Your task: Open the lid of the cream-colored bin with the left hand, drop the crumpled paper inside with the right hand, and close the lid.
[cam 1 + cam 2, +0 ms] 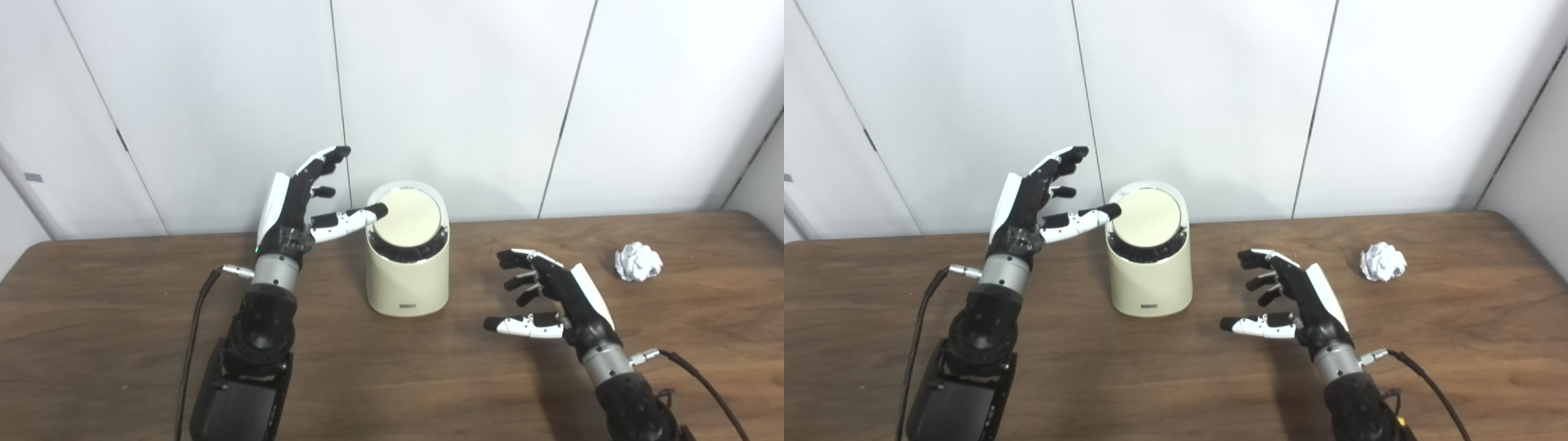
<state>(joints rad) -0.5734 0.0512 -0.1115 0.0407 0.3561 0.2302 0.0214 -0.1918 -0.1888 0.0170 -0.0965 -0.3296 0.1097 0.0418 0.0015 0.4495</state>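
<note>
The cream-colored bin [407, 275] stands on the wooden table [392, 367] a little left of centre. Its round lid [407, 217] is tilted up at the back, with a dark gap showing at the front. My left hand [300, 205] is open beside the bin's left side, and its thumb tip touches the lid's left edge. My right hand [548, 297] is open and empty, hovering over the table to the right of the bin. The crumpled white paper [638, 261] lies on the table further right, apart from the right hand.
A white panelled wall [459, 92] runs close behind the table's far edge. The table's right corner [756, 220] is near the paper. Cables trail from both wrists.
</note>
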